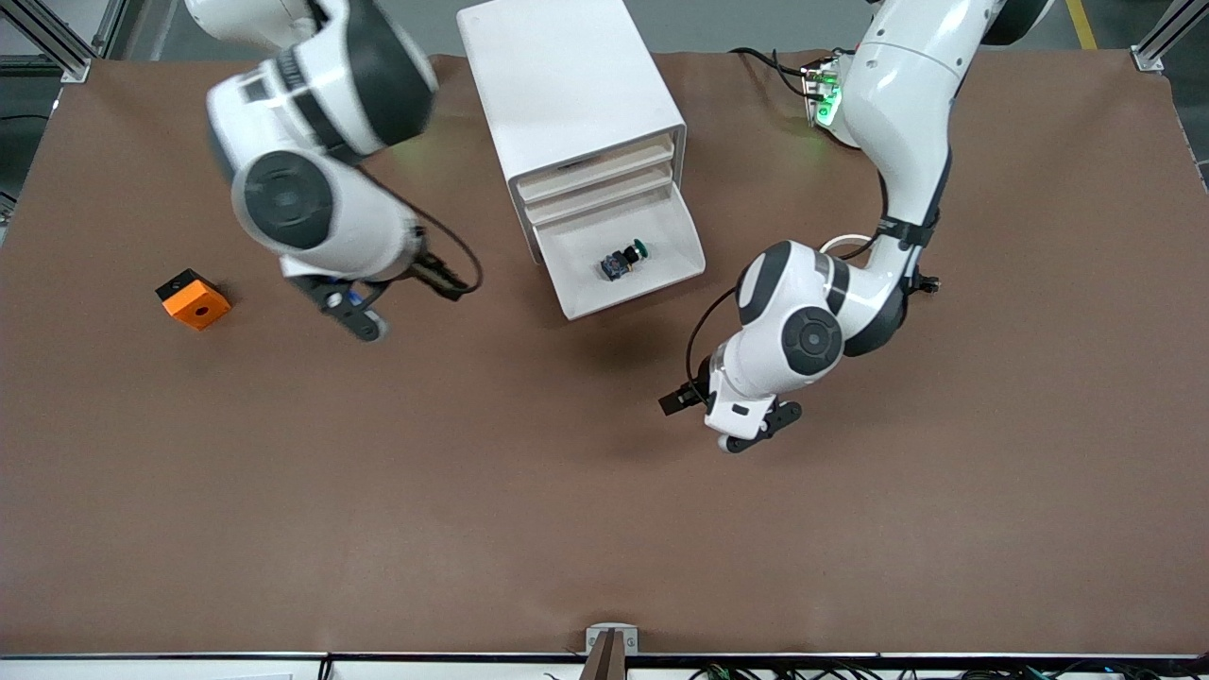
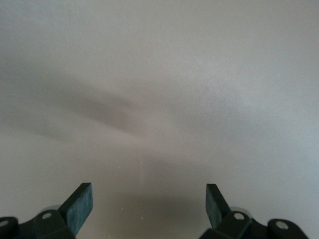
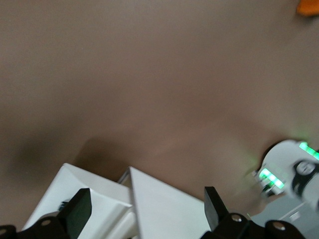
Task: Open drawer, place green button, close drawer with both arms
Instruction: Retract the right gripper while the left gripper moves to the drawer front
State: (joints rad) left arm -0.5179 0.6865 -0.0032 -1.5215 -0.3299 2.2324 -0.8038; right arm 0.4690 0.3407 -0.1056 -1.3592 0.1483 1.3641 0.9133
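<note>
1. My left gripper (image 2: 148, 206) hangs over bare desk (image 1: 529, 491), jaws spread, holding nothing.
2. My right gripper (image 3: 144, 211), jaws spread and empty, hangs above the desk beside the cabinet (image 1: 570, 94).
3. Between my grippers, the drawer (image 1: 661, 269) stands pulled out, the button (image 1: 624, 260) lying inside.
4. An orange cube (image 1: 194, 299) sits toward my right arm's end.

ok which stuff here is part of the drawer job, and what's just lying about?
Job:
- drawer, pulled open
- button, lying in the drawer
- cabinet
- left pincer, open over bare table
- right pincer, open

Lying about:
- orange cube, toward the right arm's end
</note>
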